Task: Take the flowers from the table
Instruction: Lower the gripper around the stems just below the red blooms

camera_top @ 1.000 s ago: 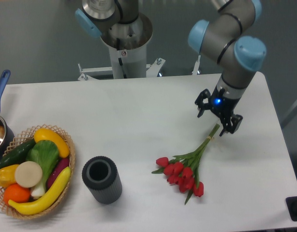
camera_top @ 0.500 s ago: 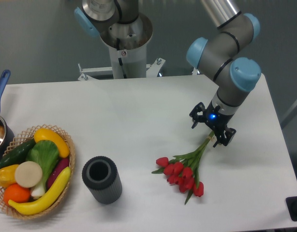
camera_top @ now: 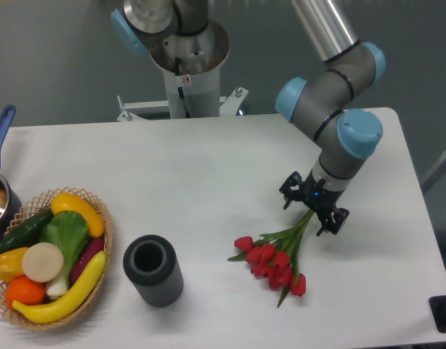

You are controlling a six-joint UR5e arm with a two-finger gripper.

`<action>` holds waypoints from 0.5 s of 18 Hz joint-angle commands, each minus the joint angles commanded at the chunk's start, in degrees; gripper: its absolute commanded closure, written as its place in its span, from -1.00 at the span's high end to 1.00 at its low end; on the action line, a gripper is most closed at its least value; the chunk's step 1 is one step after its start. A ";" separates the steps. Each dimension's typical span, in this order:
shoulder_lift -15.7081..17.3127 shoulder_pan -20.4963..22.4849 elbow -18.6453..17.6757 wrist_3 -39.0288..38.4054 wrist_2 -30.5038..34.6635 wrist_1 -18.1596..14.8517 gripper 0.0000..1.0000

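Now the gripper hangs with fingers spread wide astride the stem end of the flowers, which lie on the table toward its right edge. Light and floppy, they look best pinched at the bundled stems. Near the left edge, a wicker basket holds fruit and vegetables; a dark cylinder stands hollow.

Pretty even, soft overhead light here, nothing harsh. The white table comes out bright with no blown-out glare. Shadows are faint, just a soft smudge under the ribbed dark cylinder at lower left. Overall slightly soft and low-res.
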 joint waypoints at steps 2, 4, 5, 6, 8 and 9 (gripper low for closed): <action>-0.35 0.00 -0.09 0.00 0.00 0.09 1.00; -0.44 -0.09 -0.18 0.09 0.17 0.35 1.00; -0.53 -0.18 -0.18 0.09 0.26 0.36 1.00; -0.70 -0.18 -0.09 0.09 0.26 0.44 1.00; -0.79 -0.18 -0.09 0.09 0.26 0.44 0.96; -0.79 -0.18 -0.09 0.09 0.26 0.44 0.89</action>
